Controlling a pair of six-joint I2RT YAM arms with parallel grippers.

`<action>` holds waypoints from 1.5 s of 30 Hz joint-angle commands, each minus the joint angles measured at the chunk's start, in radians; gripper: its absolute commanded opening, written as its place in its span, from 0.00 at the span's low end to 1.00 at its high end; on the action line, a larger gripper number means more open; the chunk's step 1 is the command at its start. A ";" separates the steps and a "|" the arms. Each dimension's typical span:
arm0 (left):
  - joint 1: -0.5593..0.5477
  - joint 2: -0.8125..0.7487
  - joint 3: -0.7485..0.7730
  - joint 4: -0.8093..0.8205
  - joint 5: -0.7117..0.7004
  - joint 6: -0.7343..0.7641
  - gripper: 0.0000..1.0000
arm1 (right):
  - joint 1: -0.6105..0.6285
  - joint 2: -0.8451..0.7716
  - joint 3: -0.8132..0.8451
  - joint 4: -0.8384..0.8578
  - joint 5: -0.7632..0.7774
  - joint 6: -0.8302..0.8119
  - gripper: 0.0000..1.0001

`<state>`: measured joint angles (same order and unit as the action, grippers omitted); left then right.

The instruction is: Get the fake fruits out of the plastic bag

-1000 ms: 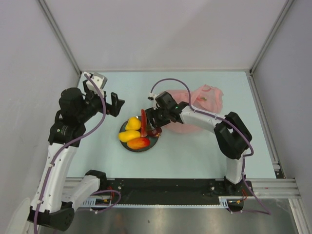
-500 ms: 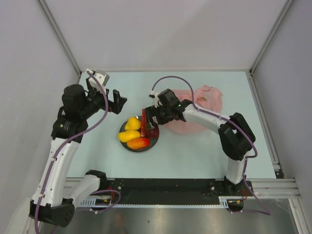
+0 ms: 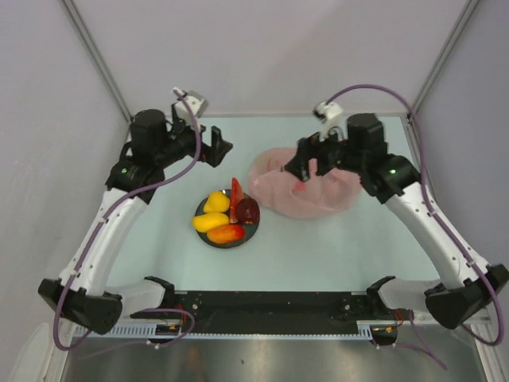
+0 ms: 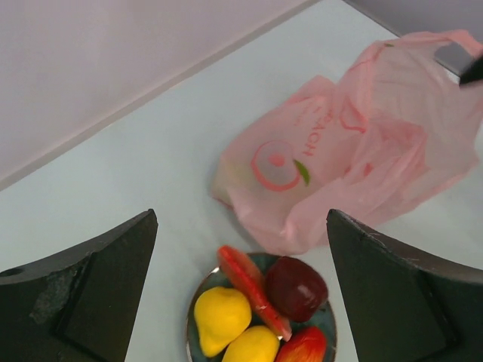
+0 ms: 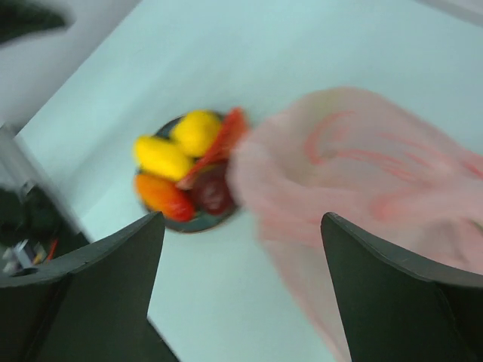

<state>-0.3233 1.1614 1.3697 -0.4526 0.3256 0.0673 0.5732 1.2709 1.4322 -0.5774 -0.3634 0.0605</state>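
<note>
The pink plastic bag [image 3: 306,191] lies crumpled on the table, right of the dark blue plate [image 3: 253,231]. It also shows in the left wrist view [image 4: 339,158] and the right wrist view [image 5: 362,173]. On the plate lie two yellow fruits [image 3: 213,212], a red-orange mango [image 3: 227,233], a watermelon slice [image 3: 235,199] and a dark red piece [image 3: 248,211]. My left gripper [image 3: 218,147] is open and empty, raised above the table behind the plate. My right gripper [image 3: 306,161] is open and empty above the bag's far edge.
Grey walls enclose the table on the left, back and right. A black rail [image 3: 270,306] with both arm bases runs along the near edge.
My right gripper has left the plate, risen and moved right over the bag, leaving the dark red piece on the plate. My left gripper has moved right and back.
</note>
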 commanded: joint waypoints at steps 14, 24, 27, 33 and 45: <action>-0.465 0.604 0.448 -0.064 0.016 0.227 0.99 | -0.424 -0.151 -0.127 -0.191 0.316 -0.194 0.90; -0.507 0.552 0.373 -0.175 -0.164 0.336 0.95 | -0.446 -0.087 -0.225 -0.131 0.353 -0.269 0.91; -0.505 0.612 0.420 -0.225 -0.249 0.370 0.85 | -0.450 -0.019 -0.219 -0.121 0.331 -0.272 0.90; -0.491 0.734 0.564 -0.265 -0.321 0.411 0.00 | -0.469 0.099 -0.190 -0.030 0.256 -0.280 0.52; -0.395 0.695 0.781 0.215 -0.380 0.270 0.00 | -0.552 0.119 0.025 0.352 0.175 -0.274 0.00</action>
<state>-0.7128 2.0010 2.1265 -0.4652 -0.0776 0.4065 0.0704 1.4765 1.4033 -0.3569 -0.1329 -0.2291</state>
